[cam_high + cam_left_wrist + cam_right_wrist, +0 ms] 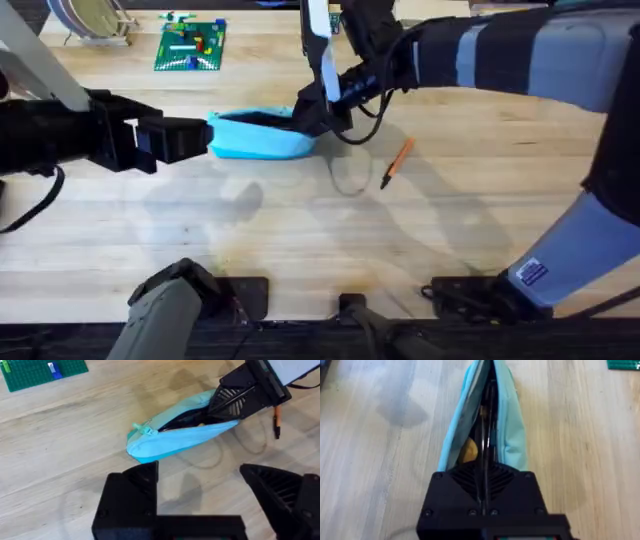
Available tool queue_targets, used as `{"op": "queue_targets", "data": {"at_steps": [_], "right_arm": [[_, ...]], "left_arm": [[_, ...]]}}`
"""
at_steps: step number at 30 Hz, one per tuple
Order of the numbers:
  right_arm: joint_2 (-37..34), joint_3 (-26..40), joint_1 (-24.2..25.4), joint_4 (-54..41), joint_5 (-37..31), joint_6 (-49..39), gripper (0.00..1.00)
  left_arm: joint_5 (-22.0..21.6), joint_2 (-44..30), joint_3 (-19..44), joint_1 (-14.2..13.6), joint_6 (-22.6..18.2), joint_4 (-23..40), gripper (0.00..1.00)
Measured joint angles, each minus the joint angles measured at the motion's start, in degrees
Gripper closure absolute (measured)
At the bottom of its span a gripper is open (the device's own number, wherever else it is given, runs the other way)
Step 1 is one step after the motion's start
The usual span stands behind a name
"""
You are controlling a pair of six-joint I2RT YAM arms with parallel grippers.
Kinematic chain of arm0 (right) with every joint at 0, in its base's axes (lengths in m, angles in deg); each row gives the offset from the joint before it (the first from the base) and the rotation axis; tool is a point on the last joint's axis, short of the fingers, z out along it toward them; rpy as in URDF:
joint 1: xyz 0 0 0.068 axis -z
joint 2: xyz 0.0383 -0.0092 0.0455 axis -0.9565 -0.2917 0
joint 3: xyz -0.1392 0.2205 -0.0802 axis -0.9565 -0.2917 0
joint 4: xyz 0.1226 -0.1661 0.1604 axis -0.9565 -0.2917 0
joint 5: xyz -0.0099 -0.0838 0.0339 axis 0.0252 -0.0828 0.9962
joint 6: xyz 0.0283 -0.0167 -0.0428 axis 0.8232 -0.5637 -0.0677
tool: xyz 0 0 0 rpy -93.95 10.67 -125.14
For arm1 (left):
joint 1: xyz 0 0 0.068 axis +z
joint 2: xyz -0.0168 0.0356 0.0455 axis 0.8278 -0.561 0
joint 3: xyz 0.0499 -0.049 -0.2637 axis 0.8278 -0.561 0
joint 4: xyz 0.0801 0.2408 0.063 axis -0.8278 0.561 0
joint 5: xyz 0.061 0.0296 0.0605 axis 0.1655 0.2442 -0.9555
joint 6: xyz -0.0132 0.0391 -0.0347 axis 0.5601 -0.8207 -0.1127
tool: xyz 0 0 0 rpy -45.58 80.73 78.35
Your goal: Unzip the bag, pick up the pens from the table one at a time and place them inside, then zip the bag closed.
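Note:
The light-blue bag (262,137) lies on the table (300,230), left of centre, with its zipper open along the top. In the right wrist view, something orange shows inside the bag (507,420) through the dark opening. My right gripper (316,117) is shut in the opening at the bag's right end, its fingers (465,485) pressed together there. My left gripper (195,140) stands open just off the bag's left end and touches nothing, its fingers (135,490) wide apart short of the zip pull (145,430). One orange pen (398,162) with a black tip lies on the wood to the right of the bag.
A green brick baseplate (190,45) lies at the back left, with a wire rack (90,20) in the far left corner. The right arm (520,60) spans the table's right side above the pen. Bare wood stretches in front of the bag.

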Motion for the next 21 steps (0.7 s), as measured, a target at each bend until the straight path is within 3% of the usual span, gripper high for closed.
{"op": "queue_targets", "data": {"at_steps": [2,5,8,9,21], "right_arm": [[0.00,0.00,0.00,-0.02,0.02,0.06,0.881],[0.00,0.00,0.00,0.11,0.19,0.13,0.513],[0.00,0.04,0.00,0.14,0.15,0.14,0.080],[0.00,0.04,0.00,0.16,0.15,-0.01,0.026],[0.01,0.07,0.00,0.39,0.14,1.35,0.004]], "left_arm": [[0.00,-0.02,0.00,0.00,0.00,0.00,0.006],[0.00,0.00,0.00,0.00,0.00,0.00,0.006],[0.00,0.00,0.00,0.00,0.01,0.00,0.006],[0.00,-0.02,0.00,0.00,0.00,0.00,0.006],[0.00,0.00,0.00,0.00,0.15,0.00,0.005]]}}
